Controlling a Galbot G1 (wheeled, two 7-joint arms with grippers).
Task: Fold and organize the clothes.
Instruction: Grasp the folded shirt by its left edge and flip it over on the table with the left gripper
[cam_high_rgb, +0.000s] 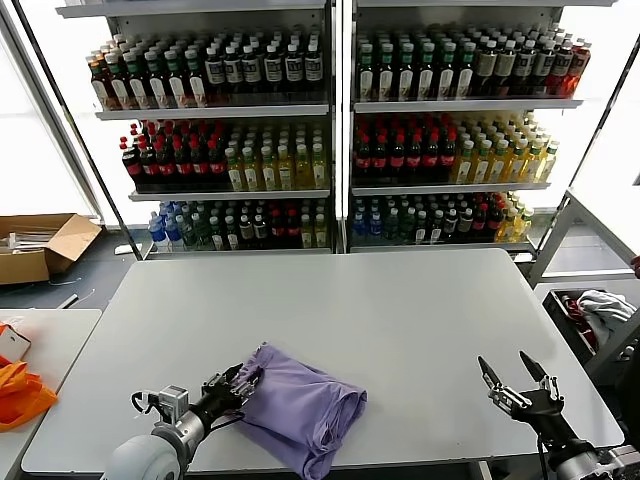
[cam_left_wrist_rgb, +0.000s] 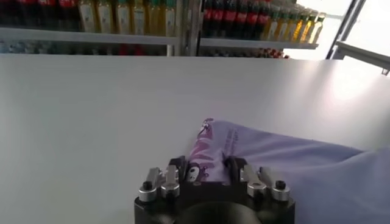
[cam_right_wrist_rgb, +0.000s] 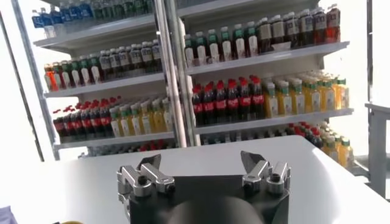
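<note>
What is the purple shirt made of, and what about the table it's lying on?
The purple shirt looks like soft, matte knit fabric, probably cotton: it droops and bunches into rounded folds. The table looks hard and smooth, maybe laminate or painted board: its pale grey top is flat and shows a faint sheen. Neither can be told for sure.

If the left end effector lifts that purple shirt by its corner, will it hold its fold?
Probably not: the shirt lies in soft rumpled layers, so it should droop and unfold. It looks light. The left end effector straddles only an edge, so layers may slip.
</note>
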